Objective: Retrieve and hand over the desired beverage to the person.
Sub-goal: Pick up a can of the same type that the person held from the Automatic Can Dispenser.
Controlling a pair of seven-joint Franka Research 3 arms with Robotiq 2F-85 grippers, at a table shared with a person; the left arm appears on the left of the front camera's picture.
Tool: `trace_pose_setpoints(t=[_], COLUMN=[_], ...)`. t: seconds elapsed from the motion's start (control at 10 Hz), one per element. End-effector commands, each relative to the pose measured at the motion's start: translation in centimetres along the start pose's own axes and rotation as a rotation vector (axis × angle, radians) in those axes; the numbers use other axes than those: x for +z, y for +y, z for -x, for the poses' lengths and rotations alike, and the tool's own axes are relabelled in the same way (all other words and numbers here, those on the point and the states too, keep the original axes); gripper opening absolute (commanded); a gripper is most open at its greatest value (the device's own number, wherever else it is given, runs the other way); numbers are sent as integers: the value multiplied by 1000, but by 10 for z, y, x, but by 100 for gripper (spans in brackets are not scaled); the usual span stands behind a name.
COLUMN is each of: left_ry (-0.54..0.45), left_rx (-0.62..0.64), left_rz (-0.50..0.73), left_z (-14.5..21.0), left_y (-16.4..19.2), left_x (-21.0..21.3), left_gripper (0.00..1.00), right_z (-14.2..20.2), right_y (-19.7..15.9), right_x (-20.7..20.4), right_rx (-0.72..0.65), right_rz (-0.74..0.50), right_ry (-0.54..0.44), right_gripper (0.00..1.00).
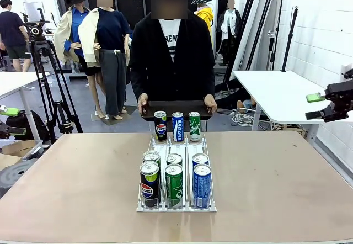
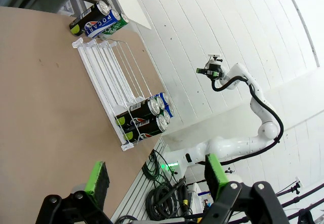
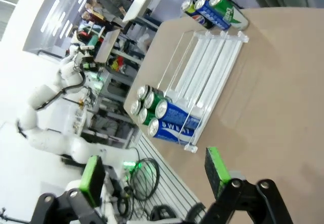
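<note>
The person (image 1: 172, 56) stands at the table's far side, both hands on a dark tray (image 1: 175, 107). Before the tray stand three cans: black Pepsi (image 1: 160, 125), blue Pocari (image 1: 177, 126), green Sprite (image 1: 194, 126). Nearer me, a white wire rack (image 1: 176, 206) holds several cans in three lanes, with Pepsi (image 1: 149, 184), green (image 1: 174, 185) and blue (image 1: 202, 185) at the front. My left gripper (image 1: 11, 121) hovers open off the table's left; my right gripper (image 1: 315, 106) hovers open off its right. The wrist views show each gripper (image 2: 154, 176) (image 3: 154, 173) with nothing between its green pads.
A camera tripod (image 1: 44, 51) stands at the back left beside a white table (image 1: 16, 81). Another white table (image 1: 276, 89) is at the back right. Bare brown tabletop (image 1: 71, 178) lies on both sides of the rack.
</note>
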State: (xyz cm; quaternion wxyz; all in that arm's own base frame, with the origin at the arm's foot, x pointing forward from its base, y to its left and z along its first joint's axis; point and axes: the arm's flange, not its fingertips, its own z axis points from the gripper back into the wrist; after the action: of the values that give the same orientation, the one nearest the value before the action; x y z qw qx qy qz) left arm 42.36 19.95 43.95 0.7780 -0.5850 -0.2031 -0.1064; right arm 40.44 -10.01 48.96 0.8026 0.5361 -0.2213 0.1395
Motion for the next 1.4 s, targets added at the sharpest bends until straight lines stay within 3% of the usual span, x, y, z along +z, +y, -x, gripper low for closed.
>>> trace_pose_setpoints(t=[0.0, 1.0, 1.3], left_ry=[1, 1, 1], left_rx=[0, 0, 0], left_rz=[-6, -6, -6], left_z=[0, 0, 0], left_y=[0, 0, 0], left_x=[2, 2, 2], left_gripper=[100, 100, 100], right_z=[0, 28, 30], right_y=[25, 181, 203], right_x=[-22, -144, -190], right_rx=[35, 342, 423], right_rz=[64, 309, 442], right_ry=[86, 325, 402], right_gripper=[100, 100, 100])
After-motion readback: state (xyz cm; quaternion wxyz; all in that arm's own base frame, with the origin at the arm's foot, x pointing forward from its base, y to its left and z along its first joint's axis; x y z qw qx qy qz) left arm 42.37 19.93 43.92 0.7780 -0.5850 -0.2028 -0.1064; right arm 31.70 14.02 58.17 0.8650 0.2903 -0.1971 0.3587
